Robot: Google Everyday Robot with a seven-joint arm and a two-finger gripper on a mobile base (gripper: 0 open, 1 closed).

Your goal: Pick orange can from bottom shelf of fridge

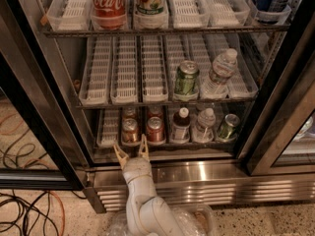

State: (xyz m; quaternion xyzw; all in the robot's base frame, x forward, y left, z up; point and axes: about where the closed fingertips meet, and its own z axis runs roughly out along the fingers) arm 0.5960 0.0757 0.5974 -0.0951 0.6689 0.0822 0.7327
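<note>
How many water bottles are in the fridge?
2. One water bottle on the middle shelf, right side; the other on the bottom shelf, right of the dark bottle. More may hide behind. The gripper, fingers open, sits before the orange can.
</note>
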